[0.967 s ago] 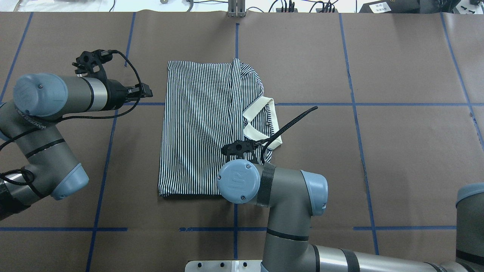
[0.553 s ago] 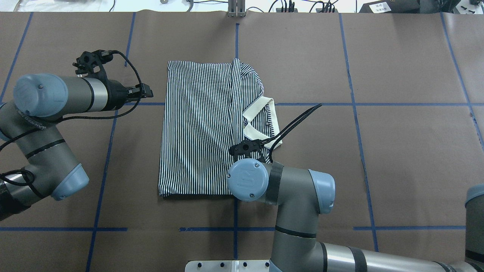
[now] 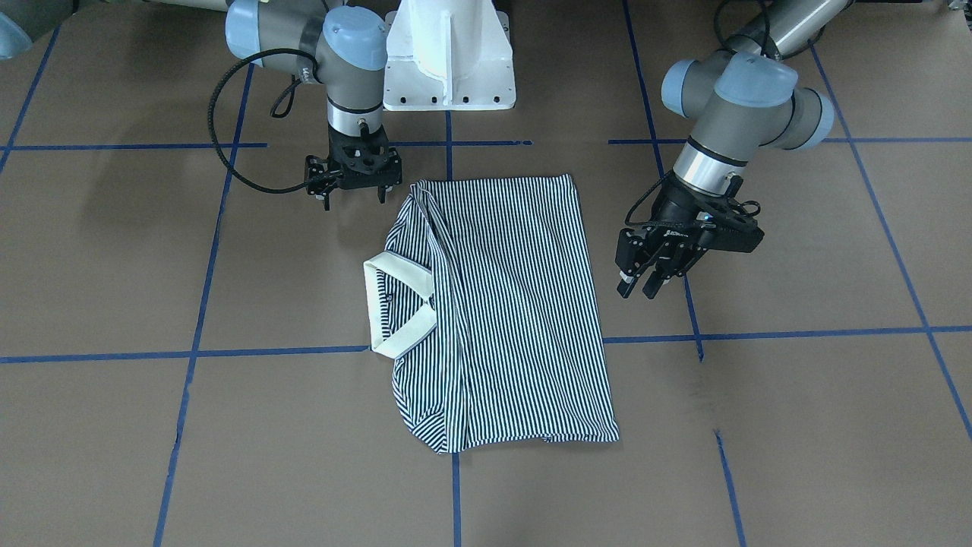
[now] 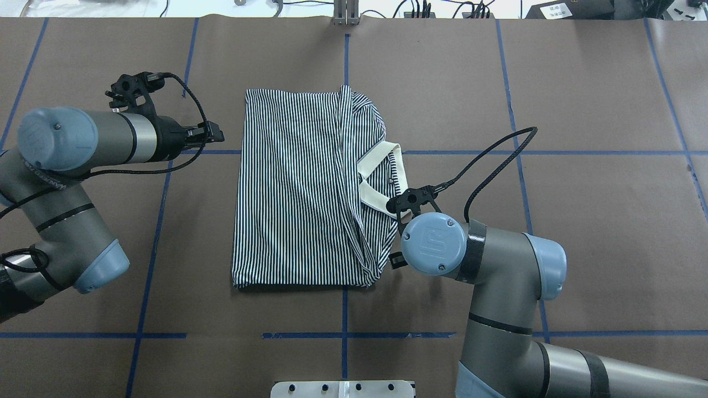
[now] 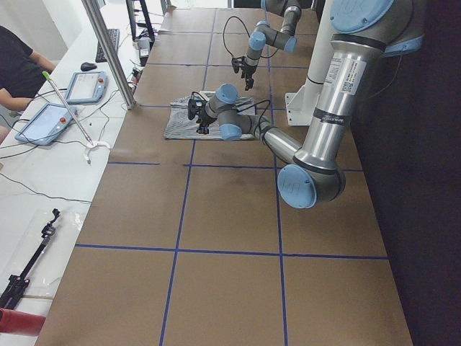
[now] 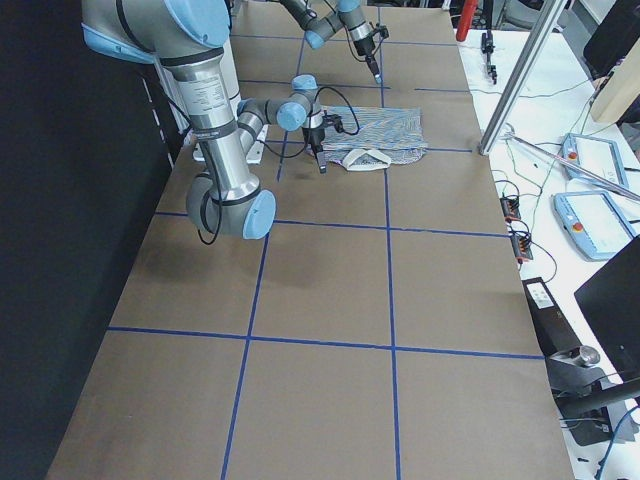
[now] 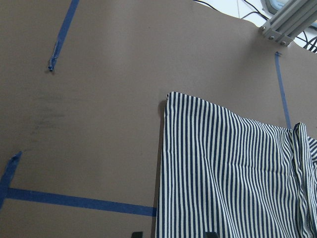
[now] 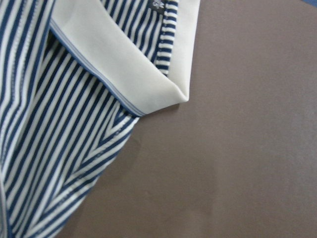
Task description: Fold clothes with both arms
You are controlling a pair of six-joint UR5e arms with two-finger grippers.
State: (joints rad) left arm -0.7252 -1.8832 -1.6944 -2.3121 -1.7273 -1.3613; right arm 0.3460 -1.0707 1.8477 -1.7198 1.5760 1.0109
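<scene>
- While both arms hang clear of the cloth, nothing lies between either hand and the polo shirt [image 4: 293,188]. Brown paper crossed by blue tape lines [image 4: 553,152] covers the bench [image 4: 608,249].
- White pedestal base [image 3: 448,61]: stands at the robot's edge of the bench, apart from the shirt.
- Aluminium post [image 4: 345,14]: stands at the far edge, roughly in line with the shirt's long fold and apart from it.
- Black cable [image 4: 498,149]: loops from the right wrist over bare bench beside the collar.
- Side bench: a seated operator [image 5: 18,65] and a tablet [image 5: 83,86], both well apart from the work.
- Shirt: lies flat at the middle of the bench, folded lengthwise into a rough rectangle. The cream collar [image 3: 395,308] is toward the robot's right and the plain striped end toward its left.
- Left hand [image 3: 636,287]: fingers spread, holding nothing, tilted down over bare bench just beside the striped end and not touching it.
- Right hand [image 3: 354,199]: fingers spread and empty, pointing down over bare bench just beside the shirt's corner nearest the base, on the collar side. Whether it touches the bench cannot be told.
- Right wrist camera: shows the collar tip and the striped shoulder close below.
</scene>
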